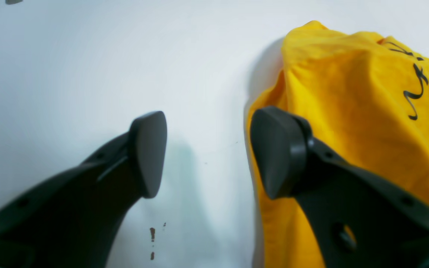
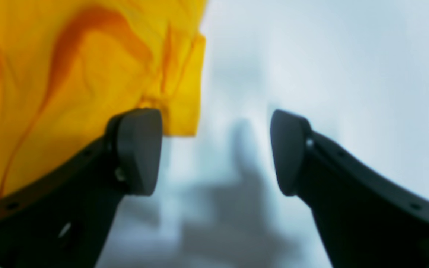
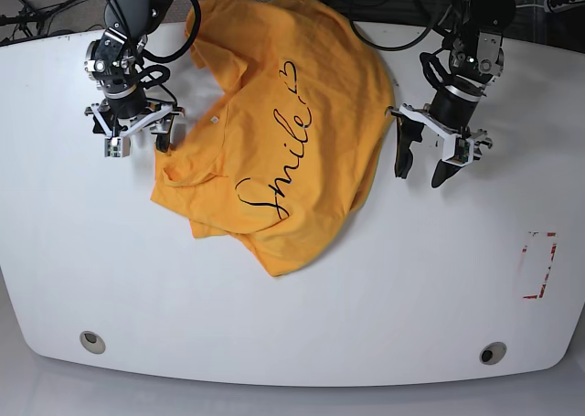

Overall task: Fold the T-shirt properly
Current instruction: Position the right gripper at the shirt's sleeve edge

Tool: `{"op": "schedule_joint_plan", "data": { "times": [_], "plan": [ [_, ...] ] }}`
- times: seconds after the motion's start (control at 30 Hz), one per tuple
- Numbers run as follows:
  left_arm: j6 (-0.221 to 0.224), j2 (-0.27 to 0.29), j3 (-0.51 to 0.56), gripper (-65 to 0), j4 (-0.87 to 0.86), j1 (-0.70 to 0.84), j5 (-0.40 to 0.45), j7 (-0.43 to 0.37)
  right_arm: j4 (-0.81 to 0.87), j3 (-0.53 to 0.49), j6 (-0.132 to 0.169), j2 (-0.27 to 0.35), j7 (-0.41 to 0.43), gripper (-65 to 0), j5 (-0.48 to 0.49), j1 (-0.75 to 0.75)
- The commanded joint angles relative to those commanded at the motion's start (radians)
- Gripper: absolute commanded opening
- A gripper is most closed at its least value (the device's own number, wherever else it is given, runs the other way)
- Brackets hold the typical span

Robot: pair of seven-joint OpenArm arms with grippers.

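Observation:
The orange-yellow T-shirt [image 3: 274, 133] lies crumpled and skewed on the white table [image 3: 292, 315], its black "Smile" print facing up. My left gripper [image 3: 423, 166] hangs open just off the shirt's right edge. In the left wrist view its fingers [image 1: 281, 149] straddle bare table, one beside the shirt's edge [image 1: 348, 111], nothing between them. My right gripper [image 3: 137, 142] stands open at the shirt's left edge. In the right wrist view the gripper [image 2: 214, 152] shows one fingertip [image 2: 140, 149] over a yellow fold [image 2: 88, 74] and the other over the table.
A red rectangular outline [image 3: 539, 265] is marked on the table at the right. Two round holes [image 3: 91, 341] sit near the front edge. Cables lie along the back edge. Small dark specks [image 1: 152, 238] mark the table in the left wrist view.

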Motion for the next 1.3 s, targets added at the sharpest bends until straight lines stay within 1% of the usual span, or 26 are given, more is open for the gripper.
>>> {"op": "schedule_joint_plan", "data": {
  "times": [0.03,0.1,0.37,0.63,0.77,0.9,1.03,1.1,1.17,1.23,1.3],
  "plan": [
    [0.0,0.0,0.001,-28.5,0.0,0.001,0.0,0.001,-0.008,0.003,-0.001,0.005,0.002,-20.5,0.0,0.004],
    [0.0,0.0,0.001,-28.4,-0.001,0.001,-0.001,0.002,-0.007,0.004,-0.002,0.006,0.001,-20.3,0.0,0.006],
    [0.0,0.001,0.002,-28.4,0.0,0.0,0.0,0.001,0.014,0.004,-0.008,0.008,0.002,-20.4,0.001,0.003],
    [0.002,-0.001,0.005,-28.3,-0.001,-0.002,-0.001,0.011,0.018,0.007,-0.006,0.0,0.004,-21.0,0.009,-0.002],
    [0.0,-0.002,0.006,-28.3,-0.005,-0.004,-0.002,0.014,0.007,0.005,-0.005,-0.004,0.007,-22.0,0.008,-0.003],
    [0.001,-0.008,0.009,-28.4,-0.005,-0.007,-0.001,0.012,-0.009,0.001,-0.005,-0.006,0.004,-24.9,0.006,0.002],
    [0.002,-0.012,0.009,-28.3,-0.006,-0.01,-0.001,0.013,-0.01,0.002,-0.004,-0.007,0.004,-30.4,0.007,0.004],
    [0.003,-0.015,0.008,-28.4,-0.005,-0.012,-0.002,0.013,-0.01,0.001,-0.005,-0.008,0.004,-34.9,0.007,0.005],
    [0.002,-0.018,0.008,-28.4,-0.005,-0.015,-0.002,0.011,-0.008,0.0,-0.006,-0.01,0.004,-40.9,0.008,0.006],
    [-0.001,-0.025,0.011,-28.5,-0.002,-0.017,-0.003,0.004,-0.005,-0.009,-0.008,-0.016,-0.001,-55.8,0.01,0.006],
    [0.0,-0.03,0.011,-28.5,-0.001,-0.022,-0.001,0.004,-0.008,-0.009,-0.007,-0.017,-0.001,-62.8,0.01,0.008]
  ]
}}
